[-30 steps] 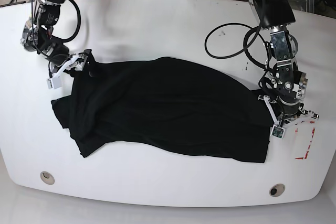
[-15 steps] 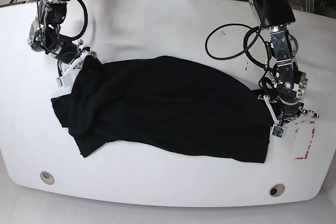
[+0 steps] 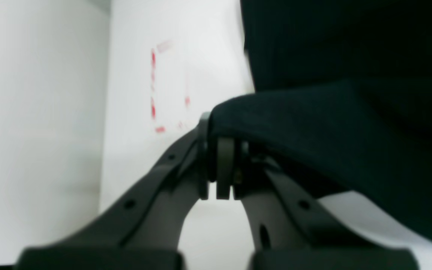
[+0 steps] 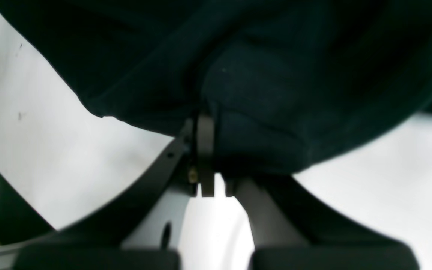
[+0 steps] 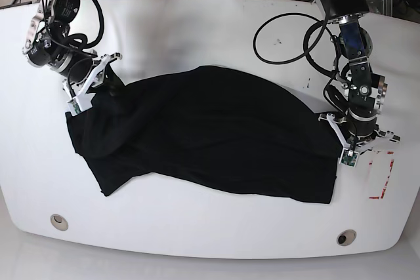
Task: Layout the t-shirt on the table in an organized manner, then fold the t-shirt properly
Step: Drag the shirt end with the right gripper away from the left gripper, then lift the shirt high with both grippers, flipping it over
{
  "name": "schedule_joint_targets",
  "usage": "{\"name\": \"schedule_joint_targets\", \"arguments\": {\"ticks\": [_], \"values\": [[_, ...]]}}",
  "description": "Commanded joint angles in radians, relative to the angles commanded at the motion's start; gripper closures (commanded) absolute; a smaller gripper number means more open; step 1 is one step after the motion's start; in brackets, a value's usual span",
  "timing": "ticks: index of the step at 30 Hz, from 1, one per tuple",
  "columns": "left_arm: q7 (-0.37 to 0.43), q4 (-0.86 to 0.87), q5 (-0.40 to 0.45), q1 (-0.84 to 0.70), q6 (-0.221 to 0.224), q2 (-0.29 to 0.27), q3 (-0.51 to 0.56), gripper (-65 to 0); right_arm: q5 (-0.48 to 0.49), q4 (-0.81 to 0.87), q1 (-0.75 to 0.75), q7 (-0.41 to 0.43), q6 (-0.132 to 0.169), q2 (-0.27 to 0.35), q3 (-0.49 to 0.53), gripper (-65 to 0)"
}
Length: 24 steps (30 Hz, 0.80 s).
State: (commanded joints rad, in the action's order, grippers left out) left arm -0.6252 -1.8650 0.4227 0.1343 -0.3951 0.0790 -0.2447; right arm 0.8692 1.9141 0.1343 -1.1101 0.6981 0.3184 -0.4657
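The black t-shirt [image 5: 210,136] lies crumpled across the middle of the white table [image 5: 197,24]. On the base view's left, my right gripper [image 5: 108,82] is shut on the shirt's upper left corner and holds it slightly raised. Up close in the right wrist view, its fingers [image 4: 205,150] pinch a bunched fold of the t-shirt [image 4: 261,93]. On the base view's right, my left gripper [image 5: 338,137] is shut on the shirt's right edge. The left wrist view has its fingers [image 3: 224,157] clamped on a fold of the t-shirt [image 3: 332,142] just above the table.
Red tape marks [image 5: 384,175] lie right of the left gripper and also show in the left wrist view as the red tape [image 3: 153,86]. Two grey grommets [image 5: 59,221] [image 5: 346,237] sit near the front edge. A black cable loop [image 5: 289,40] lies behind the shirt.
My right gripper has moved up and slightly right, pulling the shirt's left corner taut. My left gripper has shifted a little upward with the right edge still held.
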Motion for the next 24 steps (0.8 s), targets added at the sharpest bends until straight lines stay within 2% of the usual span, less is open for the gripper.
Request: {"name": "schedule_joint_targets", "arguments": {"ticks": [8,17,22,24], "values": [[-0.006,-0.054,0.005,0.123,0.0,-0.028,0.009,0.0,0.0,0.023,-0.143,-0.002,0.0,0.063,-0.046,0.0],[-0.126,-0.034,0.006,0.41,0.006,-0.032,0.026,0.0,-0.002,-0.167,-0.41,-0.002,0.0,0.186,-0.038,0.0],[-0.166,0.005,0.006,0.54,0.087,-0.028,0.077,-0.1,-0.006,-0.325,-0.601,-0.002,0.0,0.239,0.011,0.0],[-0.184,0.018,0.006,0.6,0.104,-0.031,0.089,-0.1,-0.003,-0.4,-0.683,-0.002,0.0,0.273,0.048,0.0]]}}
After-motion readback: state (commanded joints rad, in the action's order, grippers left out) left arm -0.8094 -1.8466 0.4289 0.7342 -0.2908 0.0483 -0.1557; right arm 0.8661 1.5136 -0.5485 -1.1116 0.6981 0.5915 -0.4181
